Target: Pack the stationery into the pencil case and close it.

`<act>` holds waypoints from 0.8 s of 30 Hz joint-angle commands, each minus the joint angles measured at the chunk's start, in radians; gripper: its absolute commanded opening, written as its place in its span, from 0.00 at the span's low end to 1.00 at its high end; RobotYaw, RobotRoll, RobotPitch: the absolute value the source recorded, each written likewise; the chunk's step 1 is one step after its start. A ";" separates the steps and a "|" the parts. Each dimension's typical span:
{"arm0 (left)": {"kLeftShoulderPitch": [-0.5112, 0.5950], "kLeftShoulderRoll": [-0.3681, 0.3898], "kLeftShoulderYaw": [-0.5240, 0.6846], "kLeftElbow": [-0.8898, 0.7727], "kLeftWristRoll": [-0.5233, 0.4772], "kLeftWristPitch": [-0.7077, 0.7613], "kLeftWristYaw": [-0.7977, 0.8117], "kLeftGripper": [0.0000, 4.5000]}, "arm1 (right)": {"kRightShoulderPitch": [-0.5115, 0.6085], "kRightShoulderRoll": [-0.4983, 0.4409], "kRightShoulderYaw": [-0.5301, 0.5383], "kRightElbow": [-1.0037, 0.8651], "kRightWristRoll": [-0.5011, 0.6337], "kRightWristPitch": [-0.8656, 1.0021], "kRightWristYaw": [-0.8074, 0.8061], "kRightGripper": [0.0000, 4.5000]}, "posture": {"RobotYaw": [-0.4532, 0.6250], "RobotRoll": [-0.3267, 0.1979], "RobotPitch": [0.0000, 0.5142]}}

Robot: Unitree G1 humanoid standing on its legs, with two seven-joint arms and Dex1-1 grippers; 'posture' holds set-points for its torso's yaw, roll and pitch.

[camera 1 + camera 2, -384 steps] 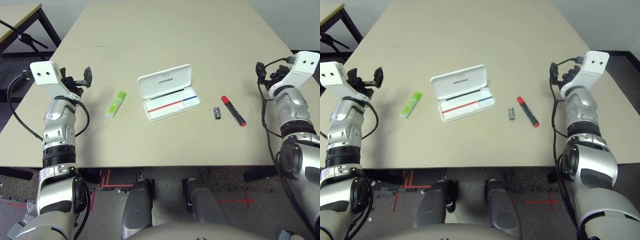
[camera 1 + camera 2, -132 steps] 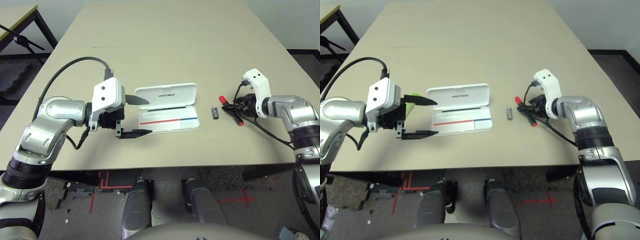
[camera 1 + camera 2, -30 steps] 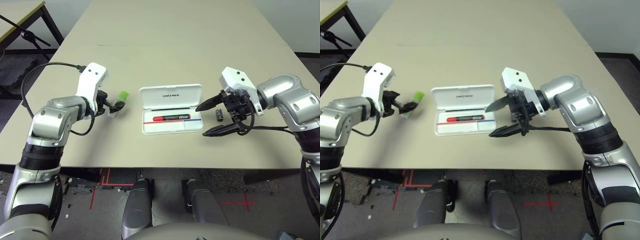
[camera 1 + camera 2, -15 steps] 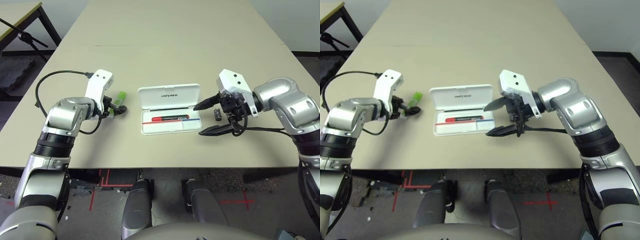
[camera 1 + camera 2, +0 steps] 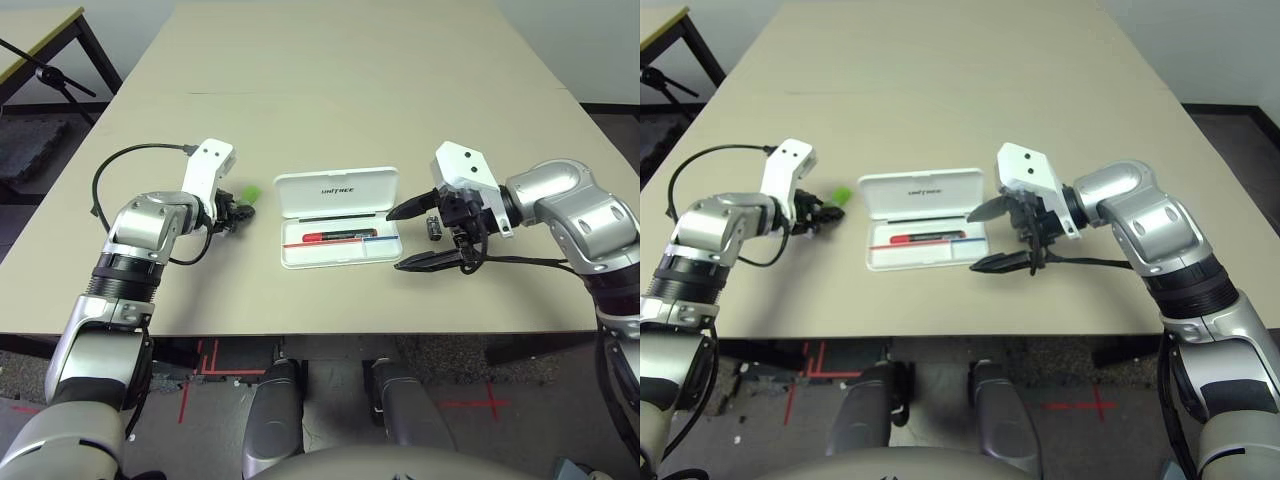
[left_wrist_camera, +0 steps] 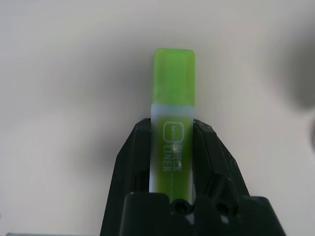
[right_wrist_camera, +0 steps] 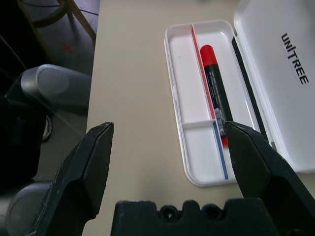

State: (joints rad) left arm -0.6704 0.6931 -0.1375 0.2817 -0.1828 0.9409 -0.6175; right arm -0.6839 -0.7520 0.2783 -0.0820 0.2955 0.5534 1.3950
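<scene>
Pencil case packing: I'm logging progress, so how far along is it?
Done: the red marker lies in the open pencil case. In hand: the left hand is closing on the green highlighter, which lies on the table. Left: the small grey piece beside the case, then shutting the lid. The right hand is open.

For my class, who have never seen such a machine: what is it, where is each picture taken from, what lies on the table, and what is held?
It is a humanoid robot with two silver arms at a table. Two pictures come from cameras in its head, looking down; the other two from each wrist. An open white pencil case lies in the middle with a red marker inside. A small dark piece lies on the table to its right. The left end effector has its fingers on either side of a green highlighter. The right end effector is open and holds nothing.
</scene>
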 commanded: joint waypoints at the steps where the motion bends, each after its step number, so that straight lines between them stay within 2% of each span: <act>1: 0.060 0.090 0.004 -0.012 0.031 -0.021 -0.048 0.24 | 0.001 0.000 0.022 -0.001 -0.019 -0.018 -0.003 1.00 | 0.40 0.62 0.31; 6: 0.185 0.233 0.029 -0.109 0.012 -0.125 -0.164 0.24 | -0.003 0.008 0.025 0.008 -0.026 -0.028 -0.002 1.00 | 0.42 0.62 0.31; 11: 0.361 0.363 0.131 -0.181 -0.035 -0.366 -0.354 0.24 | -0.016 0.022 0.038 0.035 -0.042 -0.053 0.001 1.00 | 0.44 0.62 0.31; 14: 0.448 0.416 0.189 -0.235 -0.067 -0.449 -0.449 0.24 | -0.024 0.030 0.043 0.051 -0.048 -0.068 0.005 1.00 | 0.45 0.62 0.31; 20: 0.553 0.456 0.279 -0.410 -0.155 -0.452 -0.562 0.24 | -0.042 0.044 0.057 0.091 -0.074 -0.105 0.019 1.00 | 0.47 0.62 0.32; 24: 0.532 0.457 0.260 -0.524 -0.164 -0.402 -0.549 0.24 | -0.052 0.047 0.064 0.107 -0.082 -0.119 0.028 1.00 | 0.47 0.62 0.31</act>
State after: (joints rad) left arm -0.1293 1.1384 0.1265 -0.1950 -0.3322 0.5167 -1.1667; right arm -0.7275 -0.7034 0.3311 0.0120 0.2213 0.4455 1.4130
